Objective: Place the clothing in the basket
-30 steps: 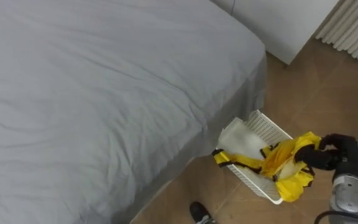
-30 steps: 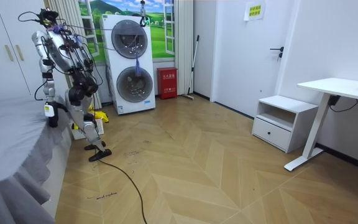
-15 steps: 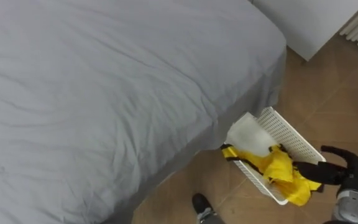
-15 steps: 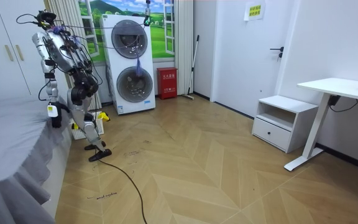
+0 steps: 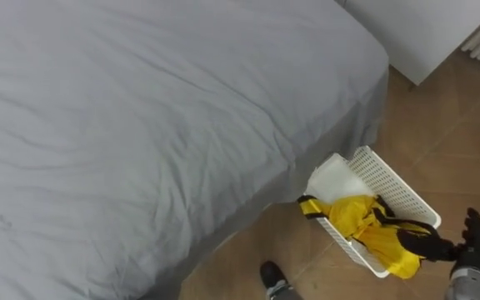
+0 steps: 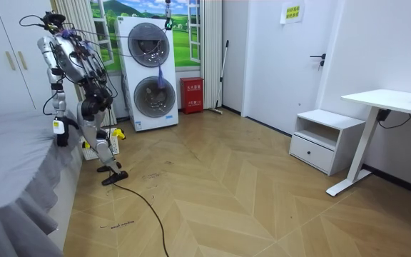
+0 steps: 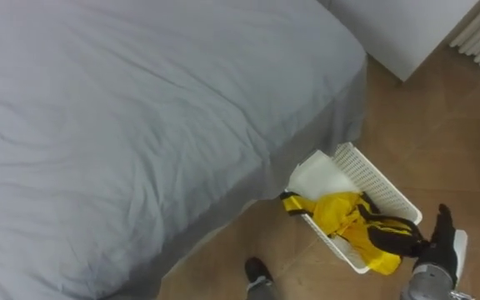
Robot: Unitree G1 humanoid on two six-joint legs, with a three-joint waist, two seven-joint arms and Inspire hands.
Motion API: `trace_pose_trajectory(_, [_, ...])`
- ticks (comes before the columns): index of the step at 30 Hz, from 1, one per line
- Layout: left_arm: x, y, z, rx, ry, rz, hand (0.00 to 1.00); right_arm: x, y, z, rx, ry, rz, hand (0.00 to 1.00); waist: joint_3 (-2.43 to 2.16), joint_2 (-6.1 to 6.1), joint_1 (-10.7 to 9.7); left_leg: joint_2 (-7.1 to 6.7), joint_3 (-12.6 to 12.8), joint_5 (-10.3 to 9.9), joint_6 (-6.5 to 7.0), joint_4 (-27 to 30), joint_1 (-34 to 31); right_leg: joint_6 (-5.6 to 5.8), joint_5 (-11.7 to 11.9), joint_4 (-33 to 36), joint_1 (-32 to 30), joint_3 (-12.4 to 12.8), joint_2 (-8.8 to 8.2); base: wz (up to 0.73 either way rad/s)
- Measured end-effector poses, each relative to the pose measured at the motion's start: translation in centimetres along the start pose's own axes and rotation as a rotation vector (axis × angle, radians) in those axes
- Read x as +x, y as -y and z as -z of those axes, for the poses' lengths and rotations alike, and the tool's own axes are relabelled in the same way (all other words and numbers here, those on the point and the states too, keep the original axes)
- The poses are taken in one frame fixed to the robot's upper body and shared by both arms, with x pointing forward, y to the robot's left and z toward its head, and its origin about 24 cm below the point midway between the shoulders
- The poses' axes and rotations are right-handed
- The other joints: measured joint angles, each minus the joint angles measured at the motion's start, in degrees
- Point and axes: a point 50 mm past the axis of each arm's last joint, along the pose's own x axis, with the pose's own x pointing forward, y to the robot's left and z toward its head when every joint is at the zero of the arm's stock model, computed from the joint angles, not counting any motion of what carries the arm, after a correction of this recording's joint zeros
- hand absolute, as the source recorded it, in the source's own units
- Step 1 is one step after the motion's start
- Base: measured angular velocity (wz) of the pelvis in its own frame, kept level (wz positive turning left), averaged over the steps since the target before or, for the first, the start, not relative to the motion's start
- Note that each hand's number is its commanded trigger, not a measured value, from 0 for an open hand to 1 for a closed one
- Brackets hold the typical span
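Observation:
A white slatted basket (image 5: 407, 196) stands on the wooden floor at the corner of the bed. A yellow garment with black trim (image 5: 365, 225) lies in it and spills over its near rim, beside a white cloth (image 5: 336, 179). My right hand (image 5: 475, 243) is open at the lower right, fingers straight, just past the basket's near corner, with its fingertips at the garment's dark end. In the room view I stand between the bed and the washing machines, and my left hand (image 6: 61, 133) hangs beside the bed.
The large bed with a grey sheet (image 5: 140, 125) takes up the left and middle. A white cupboard (image 5: 423, 33) stands behind the basket. In the room view, stacked washing machines (image 6: 148, 75) are behind me, and a side cabinet (image 6: 320, 139) and desk (image 6: 391, 103) are at the right.
My right hand went from curled on the yellow garment to open, and drew back toward the lower right. The garment dropped into the basket. The eye view shifted slightly.

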Motion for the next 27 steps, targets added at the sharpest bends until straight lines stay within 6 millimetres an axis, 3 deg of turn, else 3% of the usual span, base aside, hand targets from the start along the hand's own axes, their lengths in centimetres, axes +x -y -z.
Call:
trace_pose_trajectory(6, [0.0, 0.0, 0.1, 0.001, 0.004, 0.011, 0.0, -1.0, 0.9, 4.1, -0.019, -0.15, -0.027, 0.0, 0.06, -0.3, 0.5, 0.33, -3.6, 0.3, -0.43, -1.1, 3.8, -0.65, -0.7, -2.1, 5.6, -3.4, -0.73, 0.26])
trace_pose_trajectory(9, [-0.2, 0.1, 0.4, 0.007, 0.009, 0.019, 0.0, -2.0, 1.8, 6.5, 0.0, -0.232, -0.035, 0.0, 0.1, -0.46, 1.0, 0.28, -6.8, 0.5, -0.67, -2.0, 7.0, -0.97, -1.3, -3.4, 10.2, -6.5, -1.55, 0.47])
trace_pose_trajectory(13, [-0.6, -0.3, 1.9, 0.053, -0.01, 0.006, 0.0, -4.5, 1.3, 10.6, 0.024, -0.392, -0.087, 0.0, 0.09, -2.67, 1.3, 0.12, -11.4, 1.6, -1.27, -4.7, 13.3, -1.44, -2.5, -6.7, 19.0, -11.6, -2.73, 0.66])
trace_pose_trajectory(16, [-0.9, -0.1, 2.7, 0.058, -0.028, 0.004, 0.0, -6.4, 0.1, 12.8, 0.049, -0.486, -0.143, 0.0, -0.25, -3.99, 1.7, 0.13, -14.9, 2.0, -1.41, -5.8, 16.2, -1.44, -2.6, -9.9, 24.5, -15.6, -3.34, 0.73])
trace_pose_trajectory(20, [-1.0, 0.1, 3.2, 0.044, -0.038, -0.017, 0.0, -8.1, -0.9, 14.4, 0.028, -0.563, -0.221, 0.0, -1.01, -5.37, 4.1, -0.01, -18.1, 2.0, -1.41, -6.1, 18.7, -1.29, -2.6, -13.0, 29.5, -18.6, -3.82, 0.46])
trace_pose_trajectory(22, [-1.0, 0.2, 3.5, 0.019, -0.046, -0.031, 0.0, -8.4, -1.4, 14.8, 0.018, -0.585, -0.251, 0.0, -0.97, -5.59, 4.5, -0.11, -19.4, 2.0, -1.41, -6.4, 20.2, -1.07, -2.5, -14.6, 32.1, -20.2, -4.02, 0.46])
trace_pose_trajectory(27, [-1.3, -0.5, 4.3, -0.063, -0.067, -0.081, 0.0, -9.4, -3.4, 15.0, -0.037, -0.607, -0.395, 0.0, -0.58, -7.1, 7.8, -0.21, -21.0, 2.0, -1.42, -7.1, 22.7, -1.0, -2.4, -16.5, 36.2, -22.3, -4.03, 0.22])
